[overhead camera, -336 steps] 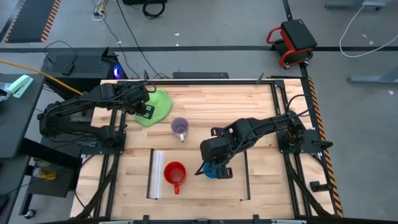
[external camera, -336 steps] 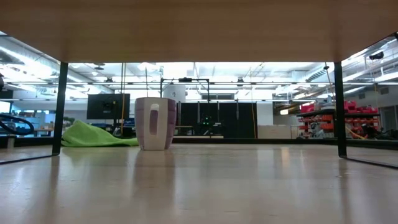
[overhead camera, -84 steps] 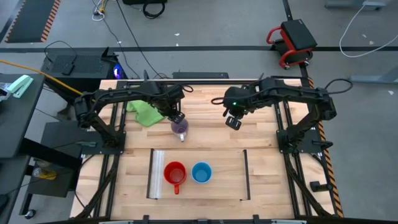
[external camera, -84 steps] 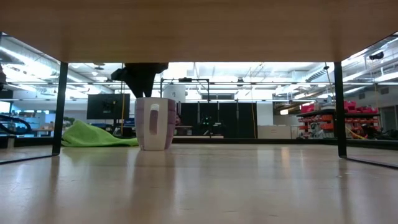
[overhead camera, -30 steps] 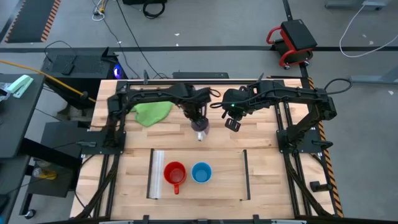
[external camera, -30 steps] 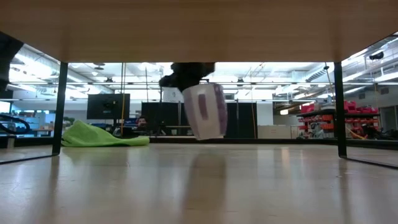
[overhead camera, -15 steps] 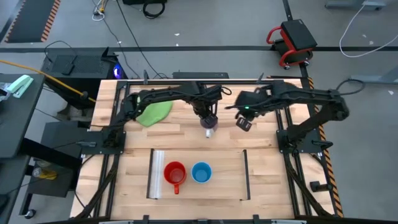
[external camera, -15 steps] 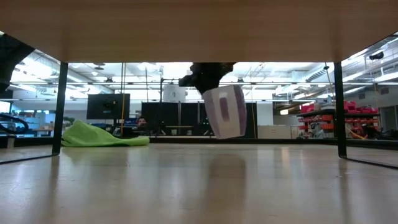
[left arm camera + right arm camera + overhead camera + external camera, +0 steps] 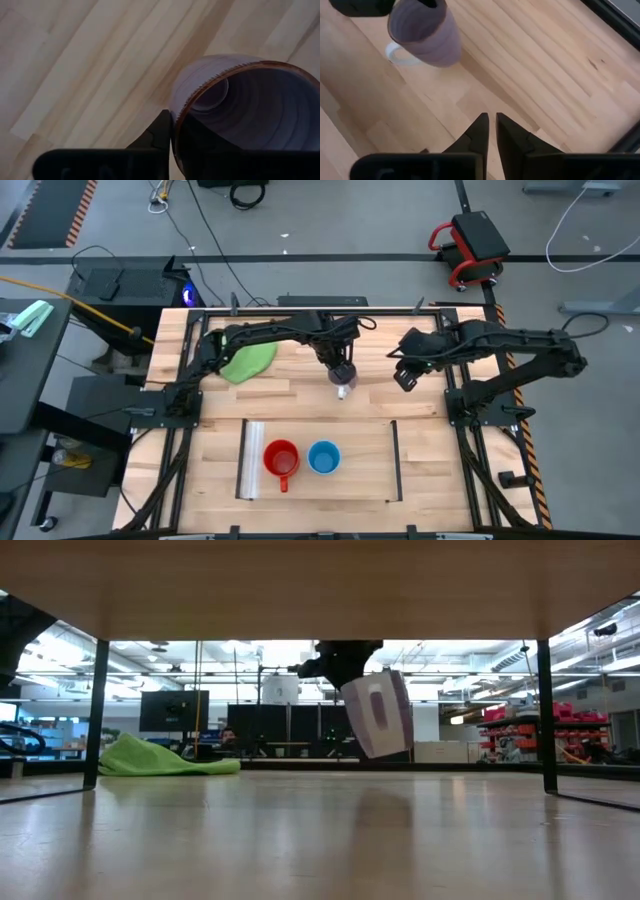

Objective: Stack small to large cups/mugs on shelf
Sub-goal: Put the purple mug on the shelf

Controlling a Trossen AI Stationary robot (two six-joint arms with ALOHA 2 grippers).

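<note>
The purple mug [image 9: 343,388] hangs lifted and tilted in my left gripper [image 9: 338,372], above the middle of the table; the low view shows the purple mug [image 9: 378,715] clear of the tabletop. The red mug [image 9: 282,459] and the blue mug [image 9: 323,457] stand upright, side by side, on the light-wood shelf [image 9: 365,465] near the table's near edge. My right gripper [image 9: 405,377] hovers part open to the right of the purple mug [image 9: 425,32], touching nothing. My left gripper pinches the purple mug's rim [image 9: 176,120], one finger [image 9: 159,134] outside the wall and the other inside the mug's mouth. It comes from above. The mug hangs below it, lifted clear of the table and tilted, with its bottom swung toward the table's right.
A green cloth [image 9: 248,360] lies crumpled on the far left of the table, also seen as the green cloth [image 9: 165,755] in the low view. The shelf has a clear strip [image 9: 253,460] at its left end and a dark bar [image 9: 396,460] at its right.
My left gripper has lifted the purple mug off the table and carried it toward the table's right, tipping it. My right gripper has drawn back toward the table's right edge, away from the mug.
</note>
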